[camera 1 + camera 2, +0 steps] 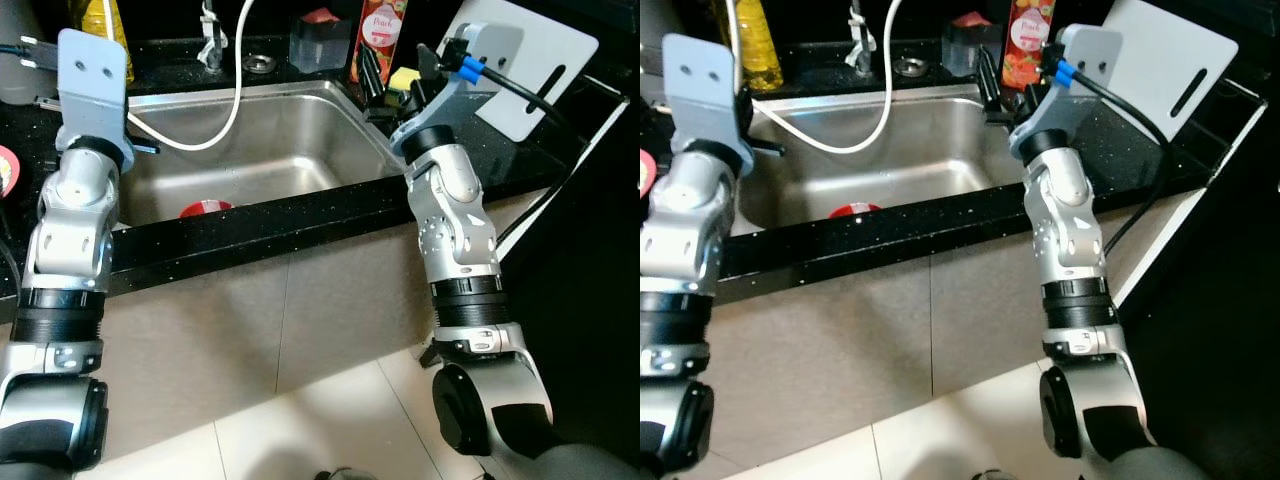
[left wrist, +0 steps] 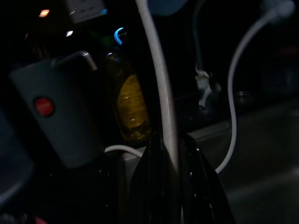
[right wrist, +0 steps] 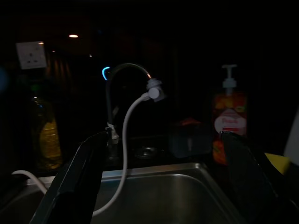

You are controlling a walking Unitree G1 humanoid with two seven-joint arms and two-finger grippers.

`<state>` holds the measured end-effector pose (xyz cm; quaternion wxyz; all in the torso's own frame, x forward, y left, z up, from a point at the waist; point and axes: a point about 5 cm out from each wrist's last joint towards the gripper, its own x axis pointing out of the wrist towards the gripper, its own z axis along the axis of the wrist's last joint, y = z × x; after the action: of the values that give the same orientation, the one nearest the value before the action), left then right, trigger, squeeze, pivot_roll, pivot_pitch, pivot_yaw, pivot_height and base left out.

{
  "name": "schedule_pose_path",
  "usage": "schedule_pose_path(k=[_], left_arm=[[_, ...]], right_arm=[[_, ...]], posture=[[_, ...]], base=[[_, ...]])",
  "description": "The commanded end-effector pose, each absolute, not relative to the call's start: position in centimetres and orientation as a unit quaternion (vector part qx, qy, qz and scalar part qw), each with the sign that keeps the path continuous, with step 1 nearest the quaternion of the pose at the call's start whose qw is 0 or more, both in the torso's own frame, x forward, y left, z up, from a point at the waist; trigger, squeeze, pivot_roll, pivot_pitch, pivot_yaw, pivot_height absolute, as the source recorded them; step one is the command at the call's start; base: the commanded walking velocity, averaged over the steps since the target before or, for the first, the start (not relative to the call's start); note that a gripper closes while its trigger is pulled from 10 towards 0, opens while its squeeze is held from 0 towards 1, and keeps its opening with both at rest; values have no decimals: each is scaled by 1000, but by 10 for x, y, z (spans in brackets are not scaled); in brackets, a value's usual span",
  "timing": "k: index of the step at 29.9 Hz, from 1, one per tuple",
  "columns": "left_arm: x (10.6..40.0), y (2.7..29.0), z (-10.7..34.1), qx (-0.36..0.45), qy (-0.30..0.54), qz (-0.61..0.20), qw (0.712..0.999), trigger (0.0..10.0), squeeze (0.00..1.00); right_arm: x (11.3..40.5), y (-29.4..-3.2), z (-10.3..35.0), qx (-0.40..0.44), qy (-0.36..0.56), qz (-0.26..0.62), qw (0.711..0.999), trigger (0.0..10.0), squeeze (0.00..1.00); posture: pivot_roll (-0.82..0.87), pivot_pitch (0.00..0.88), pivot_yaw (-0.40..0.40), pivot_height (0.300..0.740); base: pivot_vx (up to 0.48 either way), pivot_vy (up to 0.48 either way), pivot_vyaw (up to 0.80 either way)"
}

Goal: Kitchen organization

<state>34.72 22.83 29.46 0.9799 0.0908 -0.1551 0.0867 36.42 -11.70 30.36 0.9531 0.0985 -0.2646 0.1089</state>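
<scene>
Stainless steel sink (image 1: 300, 115) as landmark. Left of it, left gripper (image 2: 174, 186) with fingers narrowed around the white hose (image 2: 159, 84) — one yellow oil bottle (image 1: 103, 20) behind. In the basin, one red round lid (image 1: 205, 208), below and between both arms, nearer the left. Right rim: right gripper (image 3: 163, 182) spread wide, empty — one pump bottle (image 1: 380, 35), one white cutting board (image 1: 555, 60).

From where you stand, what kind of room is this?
A home kitchen, most likely: a steel sink set in a black counter, a faucet with a white hose, and a pump soap bottle beside a white cutting board.
</scene>
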Motion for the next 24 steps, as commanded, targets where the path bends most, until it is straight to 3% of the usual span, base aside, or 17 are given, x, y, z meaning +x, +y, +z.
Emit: schedule_pose_path(k=[1,3,4,5,6,8,9,11,15,18,20,22,24], left_arm=[[348,257,284,-33,-97,182,978,10000,0],[347,262,283,-20,-96,198,975,10000,0],[342,268,293,52,-131,226,964,10000,0],[342,268,293,52,-131,226,964,10000,0],[336,275,305,94,-169,260,946,10000,0],[321,304,321,62,-207,349,912,10000,0],[321,304,321,62,-207,349,912,10000,0],[310,333,319,13,-198,413,889,10000,0],[309,330,329,59,-205,388,897,10000,0],[318,340,304,-27,-130,405,905,10000,0],[320,342,293,-42,-107,411,905,10000,0],[322,339,290,-3,-107,414,904,10000,0],[327,318,323,68,-181,364,911,10000,0]], right_arm=[[366,-130,303,93,-267,85,955,10000,0],[367,-131,301,91,-266,81,956,10000,0],[368,-133,299,88,-265,76,957,10000,0],[368,-133,299,88,-265,76,957,10000,0],[369,-134,299,87,-265,73,957,10000,0],[367,-130,305,84,-274,82,955,10000,0],[367,-130,305,84,-274,82,955,10000,0],[366,-128,312,81,-282,92,951,10000,0],[368,-132,311,79,-283,85,952,10000,0],[368,-131,310,84,-281,83,952,10000,0],[367,-130,307,84,-280,84,953,10000,0],[367,-128,302,78,-276,85,954,10000,0],[365,-131,307,76,-283,84,952,10000,0]], posture=[[190,0,-33,740],[189,0,-35,740],[186,0,-37,740],[186,0,-37,740],[186,0,-38,740],[176,0,-28,740],[176,0,-28,740],[172,0,-27,740],[182,0,-25,740],[185,0,-20,740],[185,0,-20,740],[170,0,-17,740],[168,0,-14,740]], base=[[0,0,0],[0,0,0],[0,0,0],[0,0,0],[0,0,0],[0,0,0],[0,0,0],[0,0,0],[0,0,0],[0,0,0],[0,0,0],[0,0,0],[0,0,0]])
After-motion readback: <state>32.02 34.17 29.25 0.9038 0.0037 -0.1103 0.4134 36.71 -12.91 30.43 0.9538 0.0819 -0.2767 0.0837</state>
